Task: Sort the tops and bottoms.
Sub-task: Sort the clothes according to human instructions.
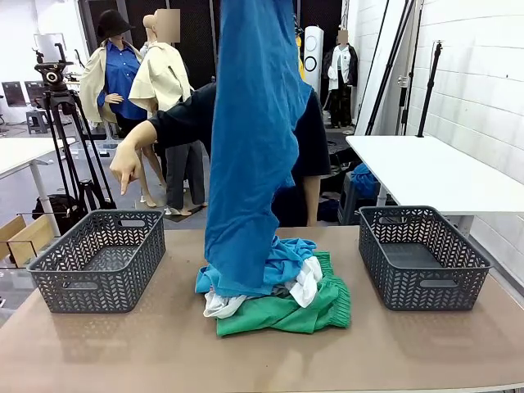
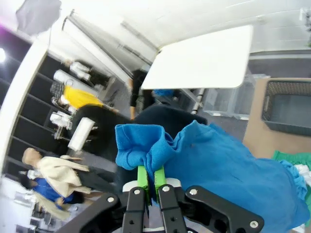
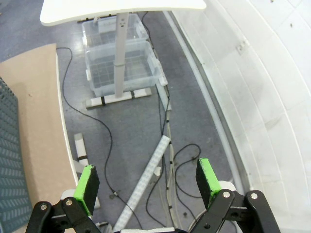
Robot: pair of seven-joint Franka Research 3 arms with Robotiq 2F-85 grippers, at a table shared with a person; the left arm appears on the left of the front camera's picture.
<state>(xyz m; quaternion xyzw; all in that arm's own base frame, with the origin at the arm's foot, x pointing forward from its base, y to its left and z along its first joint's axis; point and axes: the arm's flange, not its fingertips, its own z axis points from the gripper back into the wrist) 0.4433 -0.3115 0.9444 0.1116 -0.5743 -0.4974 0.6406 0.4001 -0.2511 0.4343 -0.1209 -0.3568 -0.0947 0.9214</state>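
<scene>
The left gripper (image 2: 150, 175) clamps a bright blue fabric shirt (image 1: 250, 147) hanging above the brown table (image 1: 164, 348). The right gripper (image 3: 148, 180) gapes off past the right basket.

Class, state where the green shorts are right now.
In the front view, the green shorts lie in the middle of the table, partly under the white shirt, between the left basket and the right basket.

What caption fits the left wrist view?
Left tool shut on a blue shirt, with green shorts and a grey basket beyond.
</scene>
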